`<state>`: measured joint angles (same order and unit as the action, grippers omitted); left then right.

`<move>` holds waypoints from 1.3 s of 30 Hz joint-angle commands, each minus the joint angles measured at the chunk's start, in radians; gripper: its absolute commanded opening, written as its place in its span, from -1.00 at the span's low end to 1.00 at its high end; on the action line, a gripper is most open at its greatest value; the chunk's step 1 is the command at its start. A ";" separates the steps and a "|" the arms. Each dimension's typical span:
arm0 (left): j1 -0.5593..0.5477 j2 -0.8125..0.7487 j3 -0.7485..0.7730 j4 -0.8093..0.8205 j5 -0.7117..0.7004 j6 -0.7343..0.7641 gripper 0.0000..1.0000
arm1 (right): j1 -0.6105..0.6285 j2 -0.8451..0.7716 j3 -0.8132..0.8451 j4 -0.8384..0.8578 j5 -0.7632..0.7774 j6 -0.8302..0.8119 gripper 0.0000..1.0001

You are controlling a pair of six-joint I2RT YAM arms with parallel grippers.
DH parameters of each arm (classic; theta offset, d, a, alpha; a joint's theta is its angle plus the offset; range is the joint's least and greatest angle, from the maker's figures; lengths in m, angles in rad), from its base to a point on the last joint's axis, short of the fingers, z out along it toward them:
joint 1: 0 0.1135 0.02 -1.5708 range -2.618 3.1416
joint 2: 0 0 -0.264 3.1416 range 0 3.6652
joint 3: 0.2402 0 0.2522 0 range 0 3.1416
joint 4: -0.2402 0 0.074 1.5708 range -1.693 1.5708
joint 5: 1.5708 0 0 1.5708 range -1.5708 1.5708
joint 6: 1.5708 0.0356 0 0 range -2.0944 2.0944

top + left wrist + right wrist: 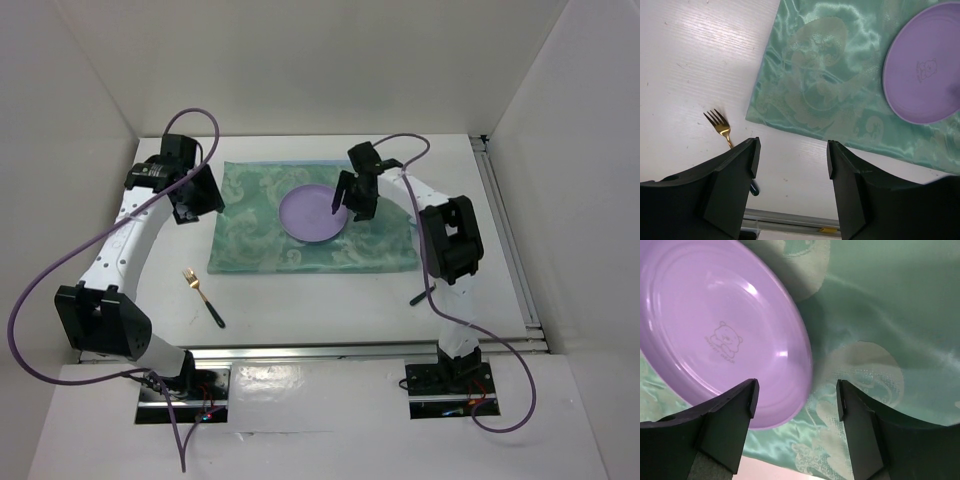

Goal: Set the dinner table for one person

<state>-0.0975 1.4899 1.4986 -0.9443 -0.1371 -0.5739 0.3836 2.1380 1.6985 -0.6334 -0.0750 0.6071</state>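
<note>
The white dinner table [300,300] carries a green patterned placemat [250,215] with a round purple plate [310,215] lying on it. A gold fork with a dark handle [203,297] lies on the bare table in front of the placemat's left corner. My left gripper [203,198] hovers open and empty over the placemat's left edge; its view shows the fork [720,127], the placemat [825,85] and the plate [925,75]. My right gripper [350,208] is open and empty just above the plate's right rim [715,325], with the placemat [880,315] beneath.
A thin dark utensil [422,296] lies on the table beside the right arm, in front of the placemat's right corner. White walls close in the table at the back and both sides. A metal rail [350,352] runs along the near edge.
</note>
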 commanded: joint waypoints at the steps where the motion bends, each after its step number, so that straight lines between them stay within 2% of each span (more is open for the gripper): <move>1: 0.004 -0.006 -0.020 0.028 0.028 0.014 0.45 | -0.006 -0.085 0.090 -0.048 0.023 -0.029 0.50; 5: 0.004 -0.006 -0.020 0.029 0.047 0.014 0.45 | -0.031 -0.270 0.110 -0.067 0.105 -0.050 0.48; 7: 0.004 -0.006 -0.020 0.038 0.047 0.014 0.45 | -0.055 -0.347 0.070 -0.068 0.200 -0.061 0.44; 9: 0.004 -0.006 -0.029 0.047 0.066 0.005 0.45 | -0.129 -0.466 -0.040 -0.057 0.279 -0.073 0.44; 11: 0.004 -0.006 -0.029 0.059 0.076 0.005 0.45 | -0.211 -0.530 -0.117 -0.046 0.261 -0.082 0.44; 12: 0.004 -0.006 -0.038 0.059 0.076 0.005 0.45 | -0.291 -0.576 -0.173 -0.055 0.245 -0.082 0.57; 15: 0.004 -0.006 -0.038 0.068 0.097 -0.004 0.48 | -0.397 -0.625 -0.250 -0.069 0.235 -0.104 0.75; 17: 0.004 -0.006 -0.038 0.068 0.097 -0.004 0.48 | -0.436 -0.625 -0.281 -0.069 0.234 -0.113 0.80; 21: 0.004 0.013 -0.029 0.068 0.106 -0.004 0.48 | -0.560 -0.593 -0.339 -0.042 0.114 -0.124 0.80; 27: 0.004 0.024 -0.018 0.059 0.116 -0.004 0.45 | -0.581 -0.532 -0.390 0.029 0.061 -0.124 0.74; 35: 0.004 0.033 -0.029 0.059 0.107 -0.004 0.45 | -0.581 -0.440 -0.410 0.093 0.050 -0.133 0.47; 39: 0.004 0.043 -0.029 0.059 0.106 -0.004 0.45 | -0.581 -0.418 -0.410 0.113 0.050 -0.133 0.05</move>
<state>-0.0975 1.5208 1.4628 -0.8970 -0.0360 -0.5793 -0.2008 1.7176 1.2984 -0.5808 -0.0177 0.4839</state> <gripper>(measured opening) 0.729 0.540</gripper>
